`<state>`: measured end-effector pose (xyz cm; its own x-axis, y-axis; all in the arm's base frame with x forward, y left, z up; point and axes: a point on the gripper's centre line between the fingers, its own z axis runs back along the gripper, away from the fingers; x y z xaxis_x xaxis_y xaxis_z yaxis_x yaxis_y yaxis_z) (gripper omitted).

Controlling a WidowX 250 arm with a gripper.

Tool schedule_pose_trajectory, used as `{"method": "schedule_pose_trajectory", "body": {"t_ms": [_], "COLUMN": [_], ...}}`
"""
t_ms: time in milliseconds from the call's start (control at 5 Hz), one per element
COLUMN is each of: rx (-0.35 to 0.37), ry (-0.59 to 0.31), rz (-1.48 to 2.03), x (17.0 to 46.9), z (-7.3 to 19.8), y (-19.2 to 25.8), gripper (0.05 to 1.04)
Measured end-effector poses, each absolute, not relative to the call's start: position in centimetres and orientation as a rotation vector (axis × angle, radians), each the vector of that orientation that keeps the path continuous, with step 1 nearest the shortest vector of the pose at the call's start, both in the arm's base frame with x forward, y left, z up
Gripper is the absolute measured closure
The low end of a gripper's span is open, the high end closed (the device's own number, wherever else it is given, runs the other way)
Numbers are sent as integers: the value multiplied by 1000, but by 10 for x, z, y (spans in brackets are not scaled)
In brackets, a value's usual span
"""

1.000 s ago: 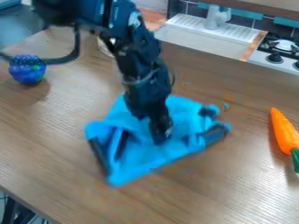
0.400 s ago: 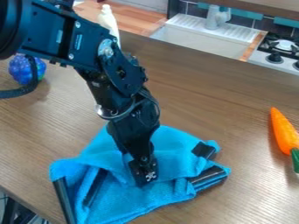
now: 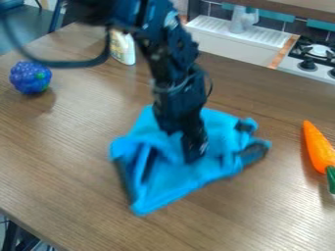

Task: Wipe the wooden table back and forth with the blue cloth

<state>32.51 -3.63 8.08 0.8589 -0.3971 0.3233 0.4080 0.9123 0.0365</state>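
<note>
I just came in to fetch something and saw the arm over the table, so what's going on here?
The black robot arm has its gripper down on a crumpled blue cloth with dark stripes, which lies bunched on the wooden table. Whether the jaws grip it, I can't tell. A carrot lies off to one side, a bumpy blue-purple toy sits on the other, and a white bottle stands behind the arm.

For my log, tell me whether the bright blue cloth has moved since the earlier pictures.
Yes, the cloth now lies further right in view, closer to the unmoved orange, green-topped carrot.
</note>
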Motion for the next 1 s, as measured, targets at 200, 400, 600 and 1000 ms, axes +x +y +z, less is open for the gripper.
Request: {"method": "schedule_pose_trajectory", "body": {"t_ms": [200, 400, 600, 1000], "rx": [-38, -42, -42, -67], "ry": [-331, -329, -335, -310], "rz": [-342, -275, -251, -340], "x": [364, 394, 411, 354], "z": [86, 89, 89, 86], "y": [-22, -7, -3, -25], "gripper": [83, 83, 83, 85]}}
